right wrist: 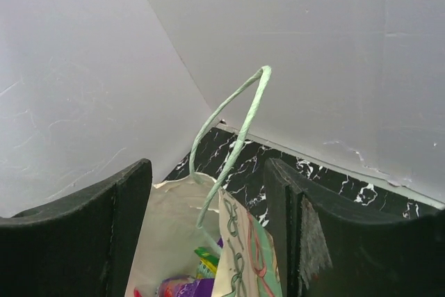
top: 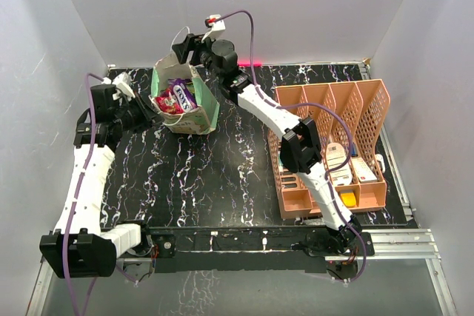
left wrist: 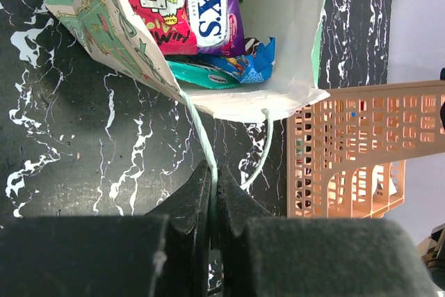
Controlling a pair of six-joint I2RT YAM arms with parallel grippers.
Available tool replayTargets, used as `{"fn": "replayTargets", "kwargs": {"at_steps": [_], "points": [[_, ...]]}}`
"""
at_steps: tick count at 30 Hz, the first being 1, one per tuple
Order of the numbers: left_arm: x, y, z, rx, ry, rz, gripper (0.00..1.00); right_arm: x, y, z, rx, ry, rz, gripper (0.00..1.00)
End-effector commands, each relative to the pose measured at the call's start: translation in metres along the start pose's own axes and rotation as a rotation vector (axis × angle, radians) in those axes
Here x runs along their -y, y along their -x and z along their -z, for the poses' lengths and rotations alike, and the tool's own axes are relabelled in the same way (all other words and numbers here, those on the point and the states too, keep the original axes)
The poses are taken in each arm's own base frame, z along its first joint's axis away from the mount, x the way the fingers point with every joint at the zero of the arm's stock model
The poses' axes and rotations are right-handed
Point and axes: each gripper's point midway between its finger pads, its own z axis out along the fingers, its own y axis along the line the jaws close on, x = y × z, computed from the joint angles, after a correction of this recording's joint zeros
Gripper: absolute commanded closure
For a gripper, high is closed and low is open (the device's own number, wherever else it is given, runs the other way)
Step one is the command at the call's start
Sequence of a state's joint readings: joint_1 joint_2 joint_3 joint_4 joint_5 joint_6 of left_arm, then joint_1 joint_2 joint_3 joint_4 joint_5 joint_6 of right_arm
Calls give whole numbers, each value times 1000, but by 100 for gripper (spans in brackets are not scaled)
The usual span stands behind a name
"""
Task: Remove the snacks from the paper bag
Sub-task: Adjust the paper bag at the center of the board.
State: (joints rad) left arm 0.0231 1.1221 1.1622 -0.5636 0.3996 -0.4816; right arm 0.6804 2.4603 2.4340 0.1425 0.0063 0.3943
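Observation:
The paper bag (top: 200, 112) stands open at the back left of the table, with a green outside and cord handles. Snacks (top: 176, 98) lie inside: a purple Fox's packet (left wrist: 212, 5), a red packet (left wrist: 161, 12), a blue packet (left wrist: 252, 66) and a teal packet (left wrist: 198, 74). My left gripper (left wrist: 213, 184) is shut on the near cord handle (left wrist: 201, 133), pulled taut to the left of the bag (left wrist: 278, 5). My right gripper (right wrist: 207, 168) is open above the bag's far rim (right wrist: 247, 248). The far handle loop (right wrist: 240, 119) rises between its fingers, which do not touch it.
A peach slotted organiser (top: 333, 109) with small items stands on the right of the table and shows in the left wrist view (left wrist: 361, 151). White walls close in the back and sides. The black marbled table (top: 222, 175) lies between the bag and the arm bases.

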Motion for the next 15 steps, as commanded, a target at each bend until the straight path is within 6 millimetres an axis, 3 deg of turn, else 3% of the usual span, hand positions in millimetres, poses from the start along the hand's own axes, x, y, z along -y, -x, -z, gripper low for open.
{"fn": "replayTargets", "kwargs": {"at_steps": [1, 5, 10, 12, 15], "points": [[2, -9, 10, -11, -9, -27, 100, -18, 27, -7, 113, 103, 8, 34], [-3, -13, 10, -17, 9, -34, 100, -19, 34, -8, 149, 108, -1, 47], [-14, -19, 13, -17, 62, -40, 100, -28, 48, -5, 159, 149, 0, 80], [-16, -22, 13, -28, 65, -47, 99, -28, 62, -1, 178, 142, 16, 92], [-11, -27, 10, -60, 25, -45, 95, -22, 95, 8, 201, 153, 40, 93]]}}
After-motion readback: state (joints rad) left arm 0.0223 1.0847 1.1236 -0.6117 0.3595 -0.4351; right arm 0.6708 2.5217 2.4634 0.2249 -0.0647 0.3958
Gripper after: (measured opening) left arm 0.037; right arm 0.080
